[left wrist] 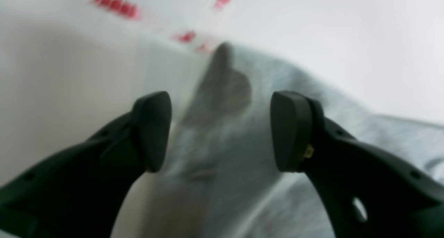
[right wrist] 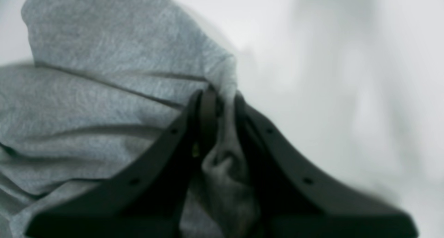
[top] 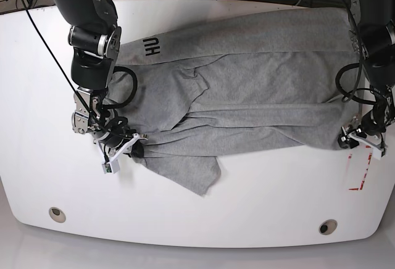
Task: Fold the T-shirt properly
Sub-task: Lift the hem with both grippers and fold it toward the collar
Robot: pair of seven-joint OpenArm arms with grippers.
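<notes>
So the grey T-shirt [top: 247, 96] is spread across the white table [top: 37, 127], long axis running side to side in the base view. It's partly folded, with black lettering [top: 152, 47] showing on the far strip near that view's left end and a loose flap [top: 197, 176] hanging toward the front edge. The right gripper [right wrist: 222, 99] is clenched on a bunched edge of the fabric. The left gripper [left wrist: 221, 130] is spread wide with nothing between its fingers, hovering over the shirt's other end near some red tape marks [left wrist: 116, 5]
</notes>
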